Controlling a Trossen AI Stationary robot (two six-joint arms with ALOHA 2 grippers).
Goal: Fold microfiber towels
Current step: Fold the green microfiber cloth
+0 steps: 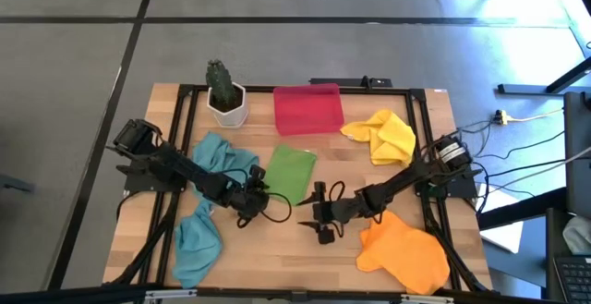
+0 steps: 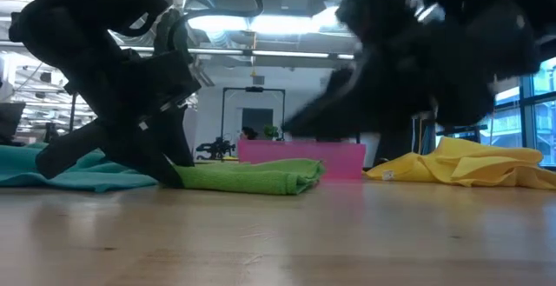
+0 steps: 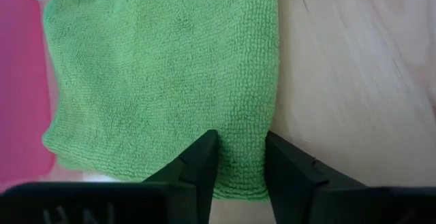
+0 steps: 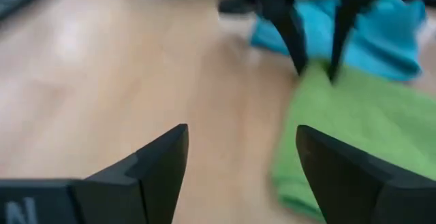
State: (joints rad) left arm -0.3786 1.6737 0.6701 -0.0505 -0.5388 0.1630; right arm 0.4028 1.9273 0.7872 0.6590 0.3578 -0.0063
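Red tray (image 1: 308,109) sits at the table's (image 1: 295,249) far edge with nothing showing inside it, a potted cactus (image 1: 224,93) just beside. My left gripper (image 3: 240,166) is down low, fingers straddling the near edge of the folded lime green towel (image 1: 292,172) (a strip of cloth between them, tips partly apart). My right gripper (image 4: 238,159) hangs over bare wood, fingers spread wide, holding nothing. Teal towels (image 1: 205,202) lie left, yellow towel (image 1: 384,136) and orange towel (image 1: 406,251) right.
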